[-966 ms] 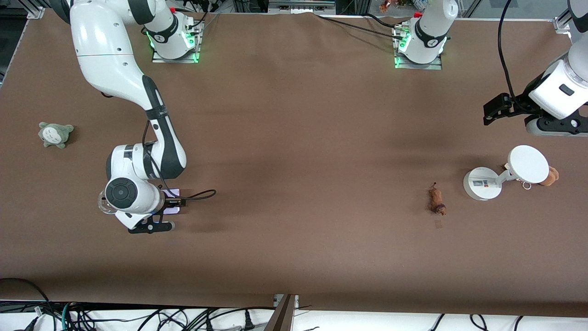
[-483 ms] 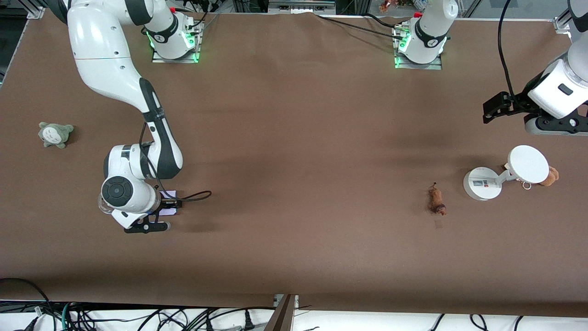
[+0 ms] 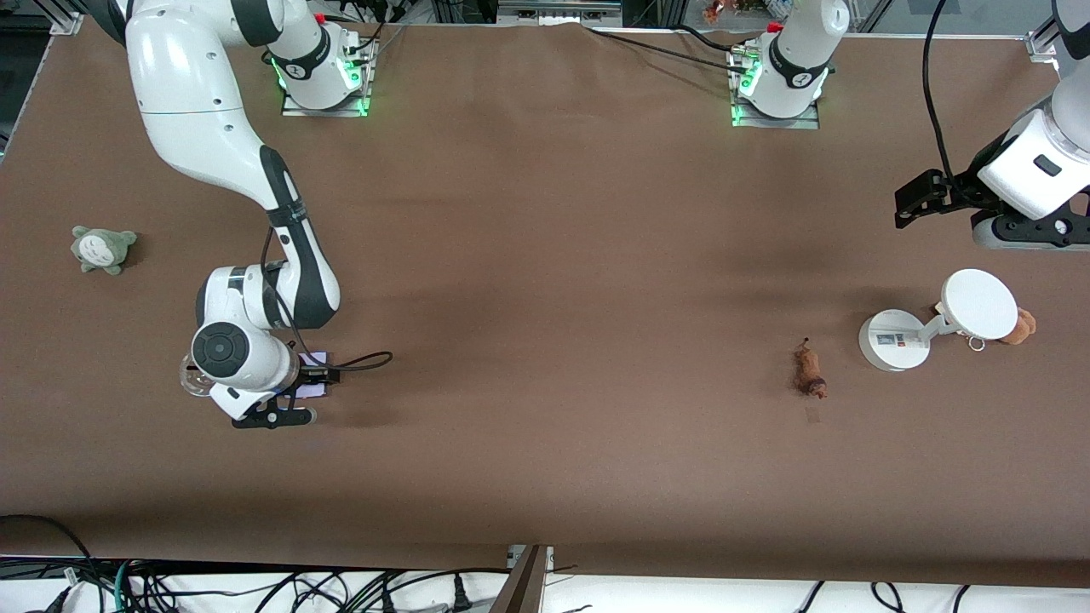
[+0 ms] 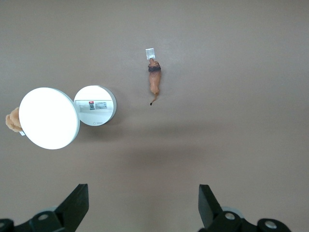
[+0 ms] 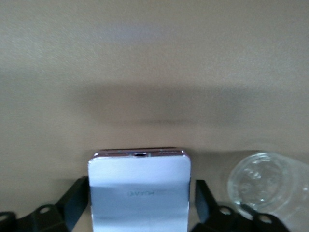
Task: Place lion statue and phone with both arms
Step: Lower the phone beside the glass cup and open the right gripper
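While my right gripper (image 5: pixel 140 212) straddles the phone (image 5: pixel 139 191), fingers parted, a glass (image 5: pixel 268 186) crowds beside it; my left gripper (image 4: pixel 143 205) waits open; in the right wrist view the phone's lower end is cut off.

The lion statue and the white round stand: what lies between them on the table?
Nothing. In the front view and the left wrist view, only bare brown table separates the lion statue from the white round stand.
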Controlling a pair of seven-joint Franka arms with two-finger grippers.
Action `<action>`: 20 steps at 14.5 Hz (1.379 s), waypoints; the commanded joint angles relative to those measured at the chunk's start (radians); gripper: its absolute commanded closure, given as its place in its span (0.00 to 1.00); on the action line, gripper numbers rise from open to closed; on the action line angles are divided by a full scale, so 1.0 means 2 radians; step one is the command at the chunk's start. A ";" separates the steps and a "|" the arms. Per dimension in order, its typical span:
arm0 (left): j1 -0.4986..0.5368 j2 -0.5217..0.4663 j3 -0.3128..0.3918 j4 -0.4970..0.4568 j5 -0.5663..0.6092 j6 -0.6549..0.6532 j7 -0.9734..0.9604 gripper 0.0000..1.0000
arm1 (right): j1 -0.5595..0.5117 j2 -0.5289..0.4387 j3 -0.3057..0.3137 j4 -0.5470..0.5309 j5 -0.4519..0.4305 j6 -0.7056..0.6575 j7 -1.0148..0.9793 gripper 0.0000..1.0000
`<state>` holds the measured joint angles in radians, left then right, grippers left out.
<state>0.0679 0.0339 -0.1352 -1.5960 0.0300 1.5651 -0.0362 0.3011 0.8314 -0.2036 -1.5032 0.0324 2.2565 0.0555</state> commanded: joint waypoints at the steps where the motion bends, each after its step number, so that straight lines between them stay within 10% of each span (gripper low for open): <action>1: 0.004 -0.015 -0.005 -0.004 0.006 -0.007 0.010 0.00 | -0.003 -0.009 0.003 0.001 -0.006 0.006 -0.012 0.00; 8: 0.004 -0.017 -0.004 -0.004 0.006 -0.007 0.010 0.00 | 0.004 -0.087 0.007 0.008 -0.002 -0.034 -0.013 0.00; 20: 0.004 -0.016 -0.007 0.000 0.007 -0.005 0.007 0.00 | -0.002 -0.268 -0.034 0.008 0.001 -0.303 -0.035 0.00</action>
<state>0.0692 0.0173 -0.1363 -1.5962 0.0311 1.5629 -0.0362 0.3030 0.3715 -0.2364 -1.4610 0.0316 1.7238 -0.0012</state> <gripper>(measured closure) 0.000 0.000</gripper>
